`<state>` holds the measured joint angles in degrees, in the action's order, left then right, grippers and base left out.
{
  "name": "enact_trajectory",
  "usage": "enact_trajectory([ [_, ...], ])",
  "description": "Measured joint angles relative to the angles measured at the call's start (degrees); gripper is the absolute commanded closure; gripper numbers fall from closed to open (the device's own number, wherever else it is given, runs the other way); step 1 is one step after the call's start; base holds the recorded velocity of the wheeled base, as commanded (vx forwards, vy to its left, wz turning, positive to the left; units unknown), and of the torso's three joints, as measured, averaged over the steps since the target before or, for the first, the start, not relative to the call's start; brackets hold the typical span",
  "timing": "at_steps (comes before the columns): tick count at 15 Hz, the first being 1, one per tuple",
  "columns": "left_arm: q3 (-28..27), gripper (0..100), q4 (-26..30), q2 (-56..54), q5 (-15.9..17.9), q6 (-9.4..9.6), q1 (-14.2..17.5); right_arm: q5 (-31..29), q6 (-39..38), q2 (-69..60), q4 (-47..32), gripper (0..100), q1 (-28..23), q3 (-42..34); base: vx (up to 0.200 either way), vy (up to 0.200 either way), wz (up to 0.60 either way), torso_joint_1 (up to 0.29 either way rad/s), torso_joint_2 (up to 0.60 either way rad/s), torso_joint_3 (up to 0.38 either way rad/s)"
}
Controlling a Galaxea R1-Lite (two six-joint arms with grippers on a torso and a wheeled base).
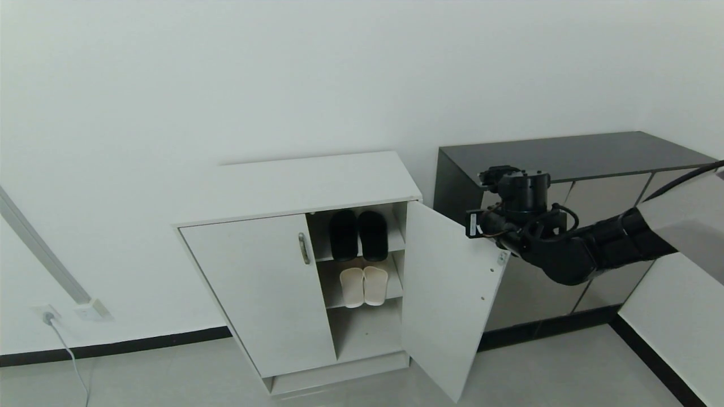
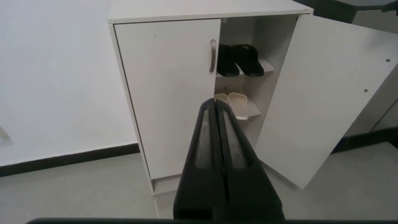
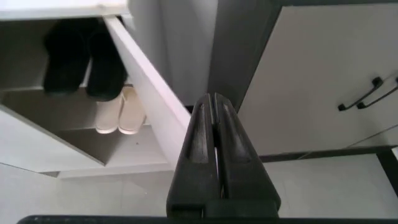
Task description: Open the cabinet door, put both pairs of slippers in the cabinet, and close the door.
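Inside the cabinet (image 1: 300, 181), black slippers (image 1: 358, 234) sit one shelf above white slippers (image 1: 363, 286). Its right door (image 1: 447, 294) stands open; my left tool (image 2: 215, 102) and right tool (image 3: 215, 99) are each pressed together.

You'll see a dark sideboard (image 1: 571, 154) against the white wall (image 1: 283, 73) on the right. Low on the left, a wall socket (image 1: 47, 315) feeds a pale cable (image 1: 72, 357) hanging toward the floor (image 1: 169, 373), beside a slanted grey conduit (image 1: 39, 246).

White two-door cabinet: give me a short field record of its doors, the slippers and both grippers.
cabinet: white wooden, two doors, against the wall
left door: closed, metal handle
right door: swung open
black slippers: pair on top shelf
white slippers: pair on middle shelf
left gripper: shut, holding nothing
right gripper: shut, holding nothing, near the open door
remaining: close the door
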<state>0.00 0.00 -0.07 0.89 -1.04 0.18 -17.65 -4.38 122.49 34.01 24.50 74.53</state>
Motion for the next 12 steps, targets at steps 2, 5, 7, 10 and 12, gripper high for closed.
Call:
enact_trajectory([
  [2,0.0,100,0.0,0.0,0.0,0.0,0.0,0.8,0.0,3.0,-0.1,100,-1.8,1.7,0.0,0.0,0.0,0.0,0.0,0.0],
  [5,0.0,100,0.0,0.0,0.0,-0.05,0.0,1.0,0.0,5.0,-1.8,100,-2.8,2.1,0.0,0.0,0.0,0.0,0.0,0.0],
  [7,0.0,100,0.0,0.0,0.0,-0.02,0.0,1.0,0.0,5.1,-1.8,100,-2.6,1.6,0.0,0.0,0.0,0.0,0.0,0.0],
  [10,0.0,100,0.0,0.0,0.0,0.0,0.0,1.0,-0.3,3.0,-1.7,100,0.4,-2.2,0.0,0.0,0.0,0.0,0.0,0.0],
  [12,0.0,100,0.0,0.0,0.0,-0.02,0.0,1.1,-2.2,0.6,-1.8,100,3.7,-5.9,0.0,0.0,0.0,0.0,0.0,0.0],
])
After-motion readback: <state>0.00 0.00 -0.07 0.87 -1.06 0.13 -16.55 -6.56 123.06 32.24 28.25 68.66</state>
